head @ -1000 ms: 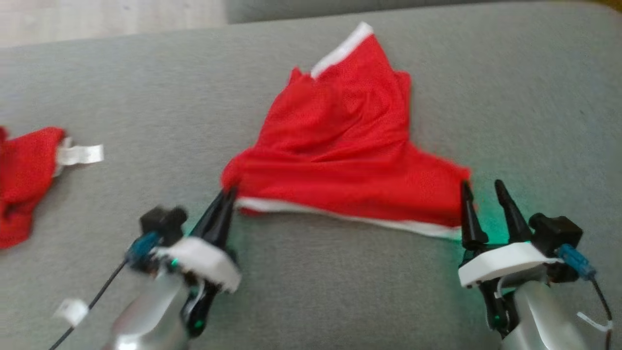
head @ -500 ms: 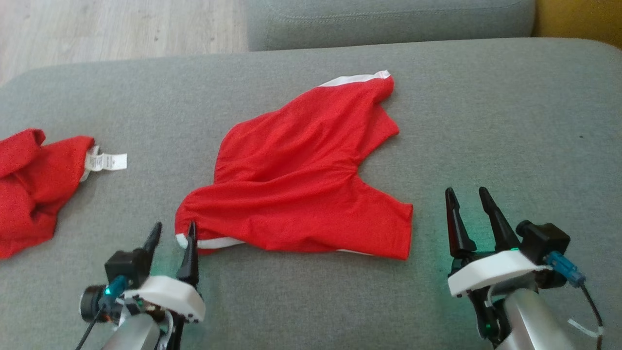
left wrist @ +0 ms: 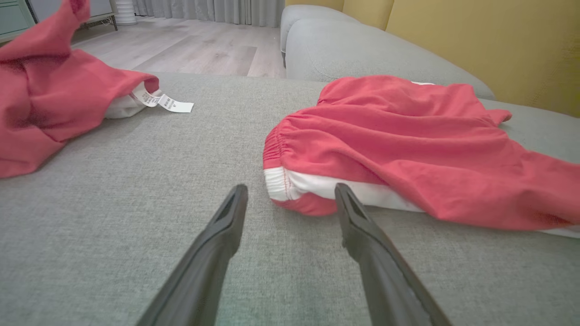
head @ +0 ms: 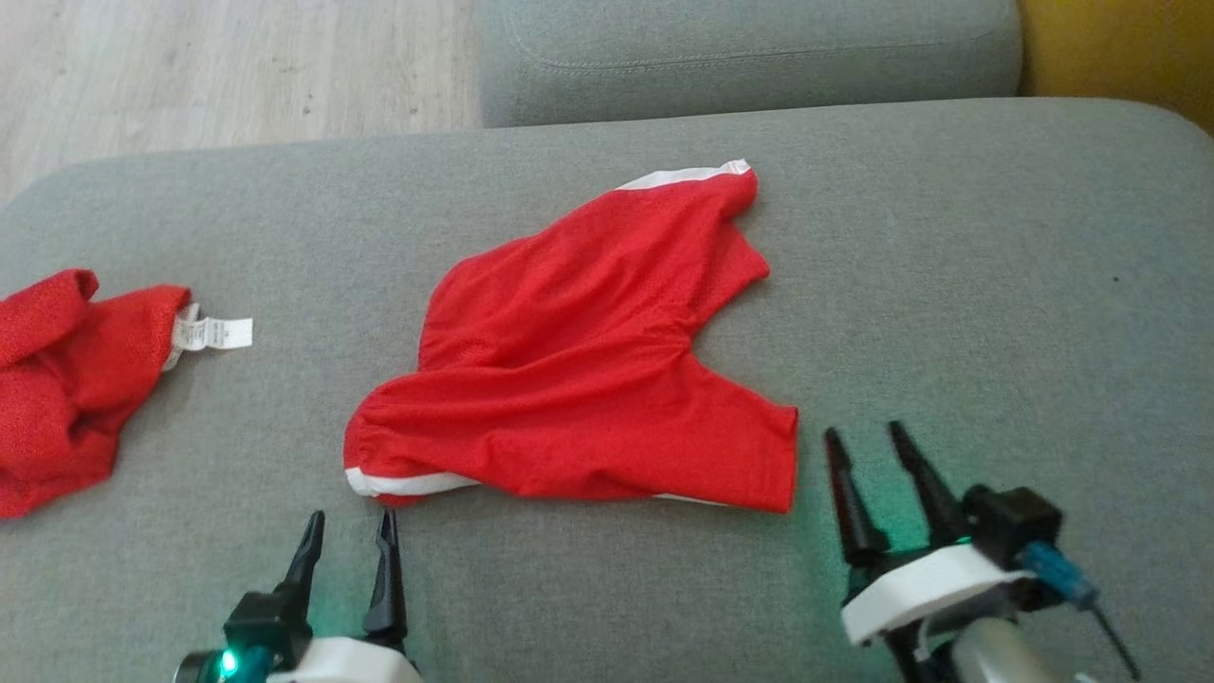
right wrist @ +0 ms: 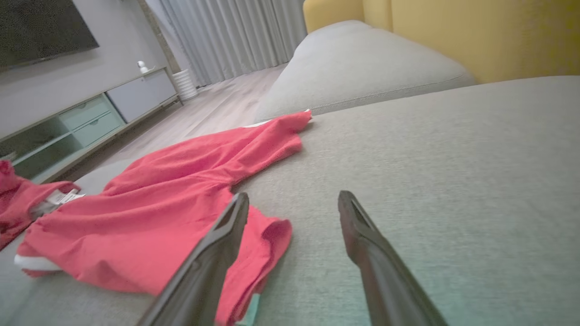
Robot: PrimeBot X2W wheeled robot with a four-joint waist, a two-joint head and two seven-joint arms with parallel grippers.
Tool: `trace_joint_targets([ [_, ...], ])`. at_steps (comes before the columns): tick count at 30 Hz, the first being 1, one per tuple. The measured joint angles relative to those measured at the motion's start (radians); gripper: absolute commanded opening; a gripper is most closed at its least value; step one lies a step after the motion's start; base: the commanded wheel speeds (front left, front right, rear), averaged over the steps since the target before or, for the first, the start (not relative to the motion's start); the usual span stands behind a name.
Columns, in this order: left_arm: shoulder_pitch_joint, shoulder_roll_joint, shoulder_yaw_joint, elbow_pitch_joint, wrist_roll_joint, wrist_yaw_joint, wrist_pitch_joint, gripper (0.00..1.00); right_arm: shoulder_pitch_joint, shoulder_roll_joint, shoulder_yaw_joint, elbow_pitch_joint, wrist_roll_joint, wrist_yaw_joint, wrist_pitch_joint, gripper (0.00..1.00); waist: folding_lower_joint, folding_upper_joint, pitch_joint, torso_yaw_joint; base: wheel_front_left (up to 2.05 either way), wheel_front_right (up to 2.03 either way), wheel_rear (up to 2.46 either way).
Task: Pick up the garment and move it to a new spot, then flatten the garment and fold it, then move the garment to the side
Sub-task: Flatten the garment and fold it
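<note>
The red shorts [head: 579, 379] are no longer being gripped: the left tool [head: 351, 517], clenched on them before, is being held open now, like the right tool [head: 865, 431].

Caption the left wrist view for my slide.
Left gripper, jaws open, poised before the white-banded corner of the red garment on the grey cushion; a second red garment lies apart.

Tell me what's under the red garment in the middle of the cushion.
The red garment lies straight on the grey sofa cushion. At its near left edge a white band of its own shows beneath the red layer. Anything else under the cloth is covered.
</note>
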Motion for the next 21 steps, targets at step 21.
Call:
trace_joint_targets([
  [21, 0.000, -0.069, 0.113, 0.027, 0.119, -0.088, 0.000, 1.00, 0.001, 0.000, 0.185, 0.139, 0.030, 0.000, 0.000, 1.00, 0.0000, 0.0000, 0.020, 0.055, 0.00, 0.00, 0.00],
])
